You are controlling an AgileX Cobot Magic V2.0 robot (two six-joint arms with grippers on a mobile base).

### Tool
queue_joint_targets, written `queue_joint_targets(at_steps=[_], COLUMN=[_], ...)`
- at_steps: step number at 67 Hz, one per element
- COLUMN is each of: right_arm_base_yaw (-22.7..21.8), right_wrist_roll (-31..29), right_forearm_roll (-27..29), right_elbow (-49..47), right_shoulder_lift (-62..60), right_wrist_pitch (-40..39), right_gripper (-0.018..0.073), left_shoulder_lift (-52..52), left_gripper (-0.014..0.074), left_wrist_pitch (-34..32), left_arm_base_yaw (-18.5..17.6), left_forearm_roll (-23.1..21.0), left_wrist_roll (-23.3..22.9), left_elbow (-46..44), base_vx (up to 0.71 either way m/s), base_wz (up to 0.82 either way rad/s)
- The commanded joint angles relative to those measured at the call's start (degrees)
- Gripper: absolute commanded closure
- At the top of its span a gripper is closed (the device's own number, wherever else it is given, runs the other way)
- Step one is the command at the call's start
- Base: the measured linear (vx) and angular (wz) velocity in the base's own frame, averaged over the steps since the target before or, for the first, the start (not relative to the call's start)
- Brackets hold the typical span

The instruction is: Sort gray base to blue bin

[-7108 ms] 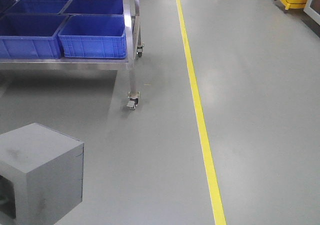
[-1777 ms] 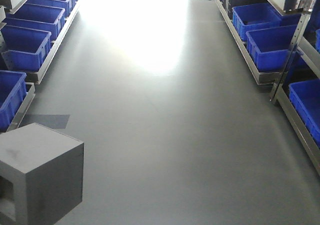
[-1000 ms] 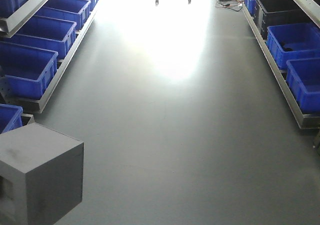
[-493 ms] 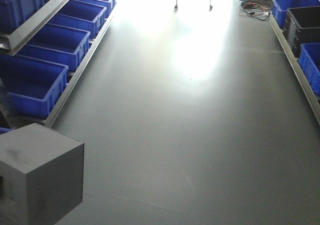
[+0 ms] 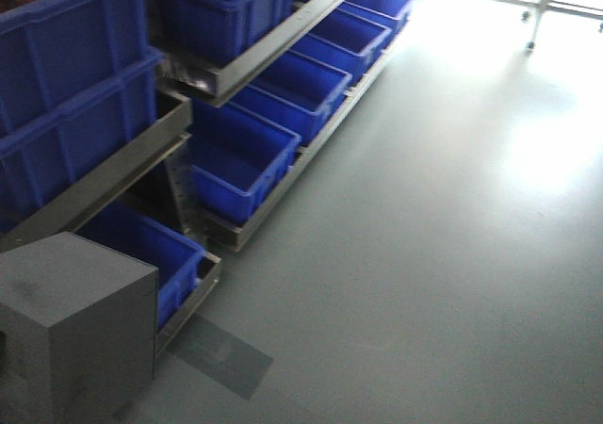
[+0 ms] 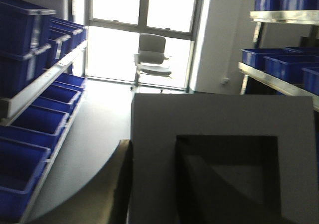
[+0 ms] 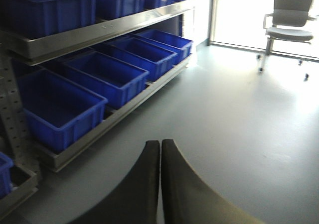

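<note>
Not sorted yet: base [image 5: 77,322] at near left, clamped in left claw [image 6: 222,149]. Right claw [image 7: 160,147] pressed together, empty. Left to do, by judgement: reach a bin [image 5: 226,196] on left rack, drop base inside.

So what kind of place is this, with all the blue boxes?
It looks like a warehouse or factory storeroom. Rows of blue bins sit on long metal shelves along an aisle with a smooth gray floor, and an office chair stands by big windows.
</note>
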Motion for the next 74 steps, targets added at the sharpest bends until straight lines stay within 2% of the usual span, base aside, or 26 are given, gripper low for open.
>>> queue_joint_targets(at_steps=[1, 32, 74], right_arm_base_yaw=[0.2, 0.2, 0.2], right_wrist_roll=[-0.7, -0.7, -0.7], right_forearm_roll=[-0.5, -0.5, -0.5], right_elbow=[0.3, 0.3, 0.3], right_shoulder_lift=[-0.4, -0.4, -0.4], right_wrist_pitch=[-4.5, -4.5, -4.5], right_gripper=[0.0564, 0.0564, 0.0564], left_shoulder_lift=[0.4, 0.4, 0.4], left_gripper=[0.0603, 0.0603, 0.0603], left_wrist_pitch=[-6.3, -6.3, -6.3], left_arm_base_yaw=[-0.3, -0.3, -0.3], left_forearm_roll=[-0.3, -0.3, -0.3], left_wrist_roll=[-0.4, -0.4, -0.4], left_elbow=[-1.8, -1.8, -1.8], base_vx=[0.30, 0.25, 0.18], base_wz=[0.99, 0.88, 0.71])
